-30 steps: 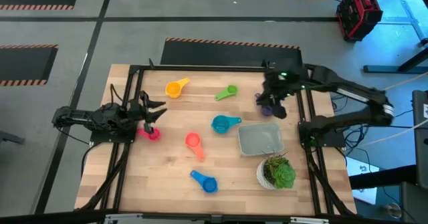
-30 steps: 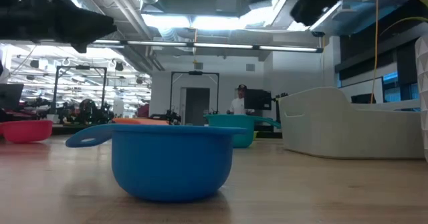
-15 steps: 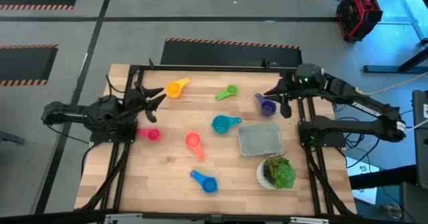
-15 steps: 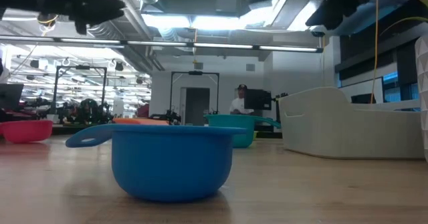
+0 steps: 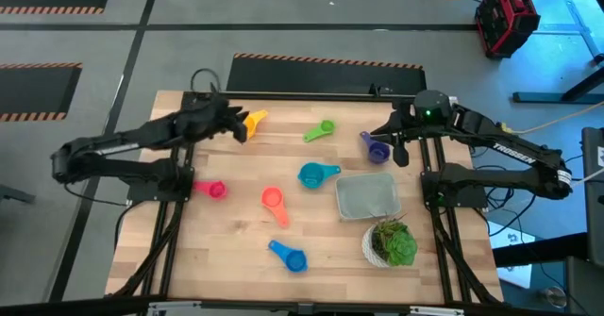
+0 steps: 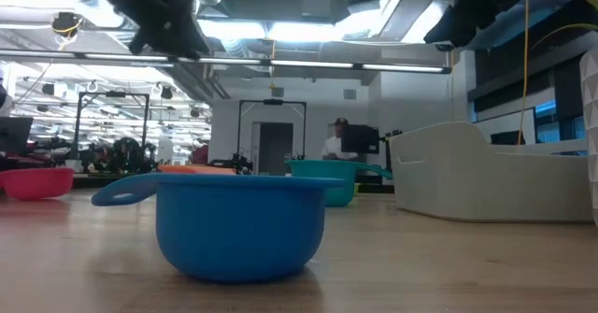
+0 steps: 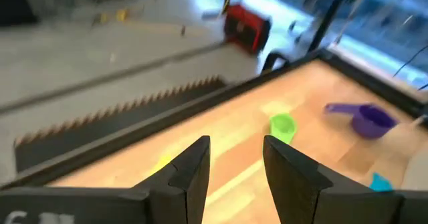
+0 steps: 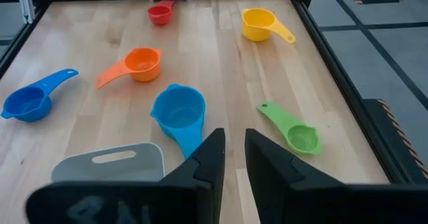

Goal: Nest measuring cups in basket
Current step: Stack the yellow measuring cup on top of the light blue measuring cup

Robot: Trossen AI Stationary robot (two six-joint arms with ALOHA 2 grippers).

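Seven cups lying loose on the bench (image 5: 236,259), none yet sitting in the basket (image 5: 366,196).

Going largest to smallest: gray basket resting empty beside the potted plant (image 5: 391,242); left end effector (image 5: 238,124) hovering over the yellow cup (image 5: 249,124), fingers apart; right end effector (image 5: 400,147) waiting just beside the purple cup (image 5: 376,148), fingers narrowly apart. Advising: descending straight over the yellow bowl's rim, closing across the wall rather than the handle, seating the largest cup first.

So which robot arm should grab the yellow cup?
Probably the left. The left gripper hovers open right beside the yellow cup, at the table's far edge. The right gripper sits across the table by the purple cup.
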